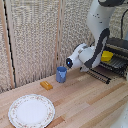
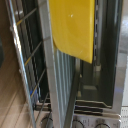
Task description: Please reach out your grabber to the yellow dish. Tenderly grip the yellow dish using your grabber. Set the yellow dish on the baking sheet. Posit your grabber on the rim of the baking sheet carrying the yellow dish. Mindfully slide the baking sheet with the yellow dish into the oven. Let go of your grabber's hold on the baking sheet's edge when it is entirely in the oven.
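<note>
Wooden tabletop, woven screens behind. Yellow dish (image 1: 107,56) sits on the baking sheet (image 1: 100,74) at the oven (image 1: 119,50); next comes gripping the rim. Grabber hidden, finger state unclear.

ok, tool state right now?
Tool: cannot be told. Its fingers show in neither view; the arm reaches toward the oven, yellow dish on the baking sheet.

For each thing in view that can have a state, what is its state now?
yellow dish: lying on the baking sheet, apart from the table.
baking sheet: partly pulled out of the oven.
oven: open at the front.
blue cup: upright on the table.
white plate: flat, nothing on it.
tool: hidden, cannot tell.
</note>
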